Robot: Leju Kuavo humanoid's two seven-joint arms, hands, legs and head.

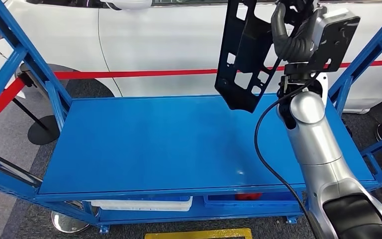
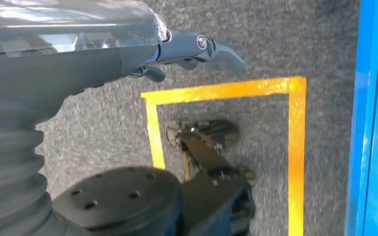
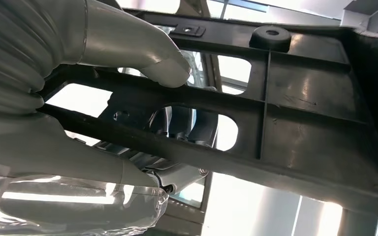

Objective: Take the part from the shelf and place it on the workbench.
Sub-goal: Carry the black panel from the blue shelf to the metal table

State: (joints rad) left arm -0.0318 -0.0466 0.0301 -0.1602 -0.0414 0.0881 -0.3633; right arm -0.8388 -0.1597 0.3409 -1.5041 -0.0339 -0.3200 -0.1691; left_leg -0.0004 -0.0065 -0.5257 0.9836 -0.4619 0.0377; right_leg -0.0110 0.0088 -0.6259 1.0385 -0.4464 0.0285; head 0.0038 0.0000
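A black plastic part (image 1: 243, 55), a flat frame with several cut-outs, hangs upright in the air over the far right of the blue tabletop (image 1: 154, 144). My right hand (image 1: 291, 35) grips its right edge from the side, arm raised. The right wrist view, close up, shows my thumb (image 3: 147, 54) pressed on one bar of the part (image 3: 300, 113) and dark fingers behind it. My left hand (image 2: 197, 46) hangs at my side over the grey carpet, holding nothing, its fingers loosely extended.
Blue frame posts (image 1: 10, 64) rise at both sides of the tabletop. A white car (image 1: 154, 40) and a red barrier band (image 1: 129, 74) stand behind it. A white tray (image 1: 139, 203) and a red item (image 1: 248, 195) lie on the level below. Yellow tape (image 2: 295, 147) marks the floor.
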